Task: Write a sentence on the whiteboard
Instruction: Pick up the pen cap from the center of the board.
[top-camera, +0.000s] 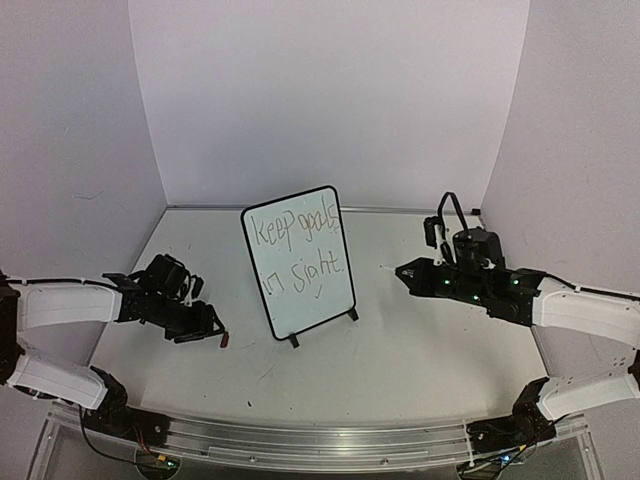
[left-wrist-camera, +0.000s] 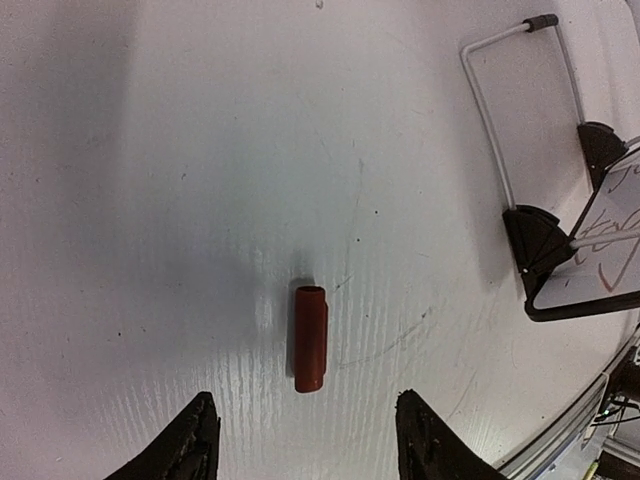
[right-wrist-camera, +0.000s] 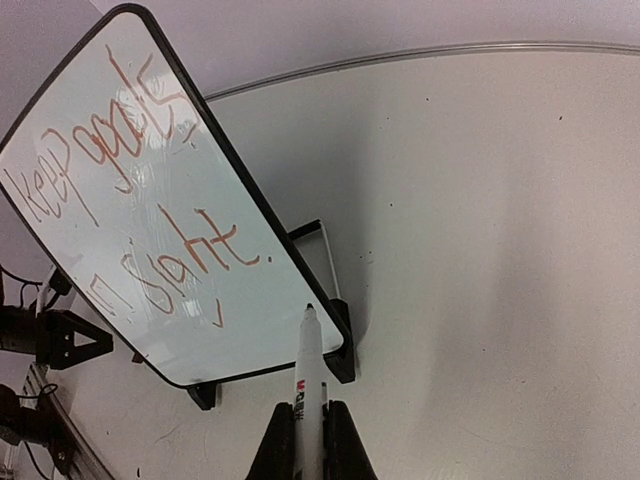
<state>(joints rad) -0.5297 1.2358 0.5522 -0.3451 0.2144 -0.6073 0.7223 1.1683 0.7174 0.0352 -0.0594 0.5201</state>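
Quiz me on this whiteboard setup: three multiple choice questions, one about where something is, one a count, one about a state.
1. Where is the red cap?
A. stuck to the back wall
B. on the near rail
C. lying on the table just ahead of the left claw

2. How many lines does the sentence on the board take?
A. one
B. two
C. four

3. The right claw is:
A. shut on the marker
B. open and empty
C. shut on a cloth

Answers:
1 C: the left wrist view shows the cap flat on the table in front of the open claw.
2 B: "Keep goals" sits above "in sight".
3 A: the claw pinches the marker's barrel, its bare tip towards the board.
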